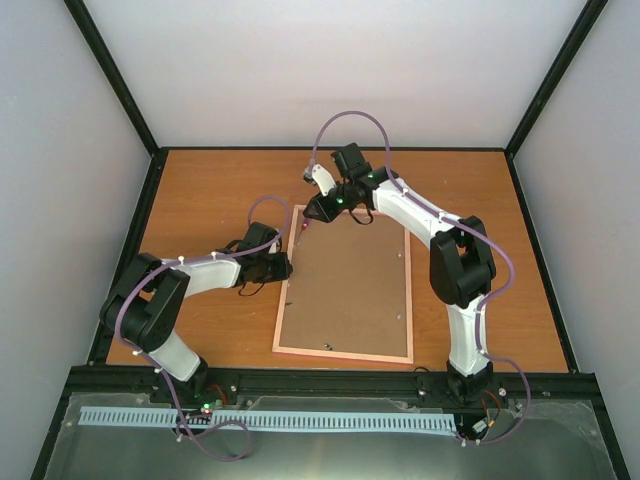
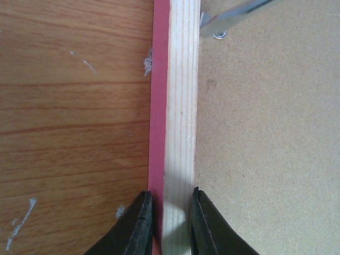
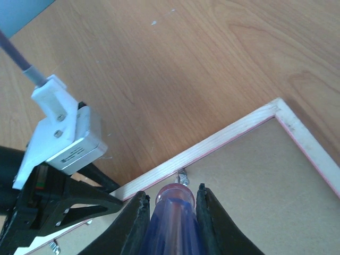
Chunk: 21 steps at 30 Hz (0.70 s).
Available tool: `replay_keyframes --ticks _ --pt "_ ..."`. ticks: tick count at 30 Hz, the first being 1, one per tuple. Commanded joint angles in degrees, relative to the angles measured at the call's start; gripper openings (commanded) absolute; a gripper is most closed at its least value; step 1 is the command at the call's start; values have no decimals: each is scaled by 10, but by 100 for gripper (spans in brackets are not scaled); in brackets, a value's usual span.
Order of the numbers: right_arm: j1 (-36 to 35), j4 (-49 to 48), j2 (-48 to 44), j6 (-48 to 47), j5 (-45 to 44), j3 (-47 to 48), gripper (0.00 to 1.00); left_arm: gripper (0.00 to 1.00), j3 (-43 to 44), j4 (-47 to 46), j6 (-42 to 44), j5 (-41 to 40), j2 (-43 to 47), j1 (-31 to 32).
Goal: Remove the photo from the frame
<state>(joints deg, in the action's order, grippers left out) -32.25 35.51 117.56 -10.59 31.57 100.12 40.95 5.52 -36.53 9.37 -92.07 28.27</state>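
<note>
The left hand (image 2: pixel 170 195) pinches one side of the frame (image 2: pixel 180 106), which looks like stiff, light wood; the frame lies face down on the counter (image 1: pixel 220 190), brown board (image 1: pixel 345 290) up, the photo hidden underneath; farther off, the right hand (image 3: pixel 171 191) grips a screwdriver (image 3: pixel 172 215) at a small metal clip (image 3: pixel 182 175); the photo is probably thin and bendy, so lift it gently by an edge.

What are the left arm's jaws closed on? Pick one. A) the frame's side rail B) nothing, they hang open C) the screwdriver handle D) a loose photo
A: in the left wrist view the left jaws sit on either side of the frame, pinching its side rail; the screwdriver is in the right jaws.
</note>
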Motion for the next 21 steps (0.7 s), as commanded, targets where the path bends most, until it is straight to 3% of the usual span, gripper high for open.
replay_keyframes --ticks 1,12,21 --pt "-4 -2 18 21 -89 10 3 1 -16 7 -20 -7 -19 3" --pt "-5 26 14 23 -93 15 3 1 -12 7 -17 -7 -26 3" --pt "2 50 -62 7 -117 -33 3 1 -6 7 -11 -8 -27 3"
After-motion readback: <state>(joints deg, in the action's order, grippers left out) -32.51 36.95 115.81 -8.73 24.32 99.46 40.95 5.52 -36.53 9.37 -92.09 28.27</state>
